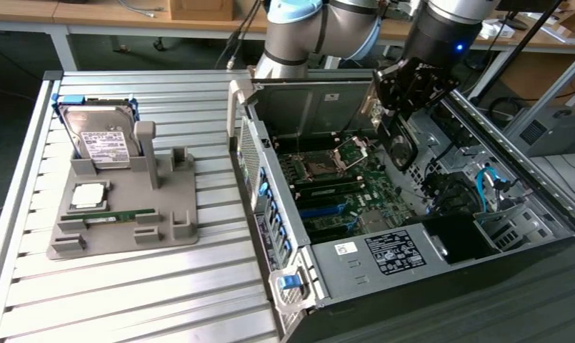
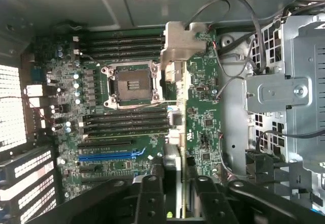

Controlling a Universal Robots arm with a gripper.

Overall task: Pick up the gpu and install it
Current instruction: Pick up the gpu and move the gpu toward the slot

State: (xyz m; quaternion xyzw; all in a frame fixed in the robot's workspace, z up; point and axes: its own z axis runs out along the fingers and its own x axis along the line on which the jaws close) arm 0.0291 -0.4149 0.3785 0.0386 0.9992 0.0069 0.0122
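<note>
The tool (image 1: 403, 91) (image 2: 175, 193) hangs inside the open case (image 1: 363, 275), above the motherboard (image 2: 66, 82). Its fingers (image 2: 151, 193) are closed on the gpu (image 2: 203, 107), gripping the near end of the card. The gpu extends away from the tool, with its pale bracket (image 2: 177, 46) at the far end. The CPU socket (image 2: 131, 84) and blue slot (image 2: 109, 157) lie below and beside the held card. On the desk (image 1: 125, 304), well apart from the tool, a grey holder (image 1: 173, 229) carries the hard drive (image 1: 101, 139)
</note>
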